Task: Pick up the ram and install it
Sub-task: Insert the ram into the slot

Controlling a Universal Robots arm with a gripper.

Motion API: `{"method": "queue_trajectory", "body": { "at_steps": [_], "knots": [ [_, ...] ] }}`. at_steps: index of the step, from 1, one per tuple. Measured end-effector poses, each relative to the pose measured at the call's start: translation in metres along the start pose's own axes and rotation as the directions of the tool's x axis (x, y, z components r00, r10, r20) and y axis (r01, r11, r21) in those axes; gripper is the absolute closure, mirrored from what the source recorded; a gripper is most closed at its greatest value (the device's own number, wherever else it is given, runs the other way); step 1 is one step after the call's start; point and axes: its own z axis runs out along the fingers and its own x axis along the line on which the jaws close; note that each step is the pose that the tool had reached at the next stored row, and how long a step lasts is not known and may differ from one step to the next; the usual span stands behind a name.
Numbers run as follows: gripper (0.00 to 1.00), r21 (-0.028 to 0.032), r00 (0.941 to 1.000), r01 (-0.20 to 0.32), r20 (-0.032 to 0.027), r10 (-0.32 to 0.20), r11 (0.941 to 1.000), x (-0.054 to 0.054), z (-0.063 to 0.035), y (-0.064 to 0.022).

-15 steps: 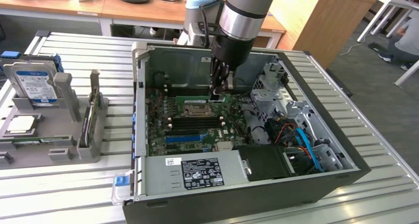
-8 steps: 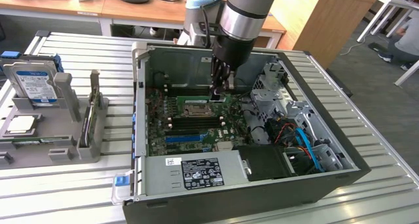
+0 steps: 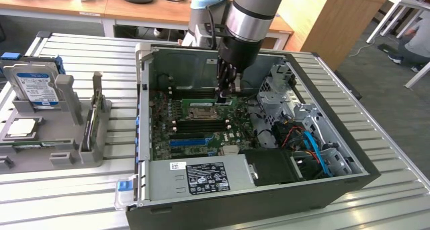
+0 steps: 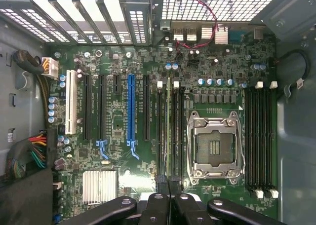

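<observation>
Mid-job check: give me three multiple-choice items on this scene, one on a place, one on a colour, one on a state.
1. Where is the gripper?
A outside the case
B inside the computer case, above the motherboard
C parked high above the case

2. The hard drive label is:
A red
B blue and white
C yellow

3. The gripper is:
A wide open
B shut on the ram
C shut on nothing

Answers:
1. B, its fingers reach down over the board.
2. B, the label shows those colours.
3. B, the fingers pinch the thin green stick.
</observation>
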Motion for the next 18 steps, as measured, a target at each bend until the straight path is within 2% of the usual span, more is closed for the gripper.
{"method": "queue_trajectory", "body": {
  "at_steps": [9,18],
  "knots": [
    [0.89,-0.0001,1.0,0.0,-0.0002,0.0,1.0,0.0025,0.0001,0.0001],
    [0.89,0.0,1.0,0.0,-0.0011,0.0,1.0,0.0026,0.0062,-0.0002]
  ]
}}
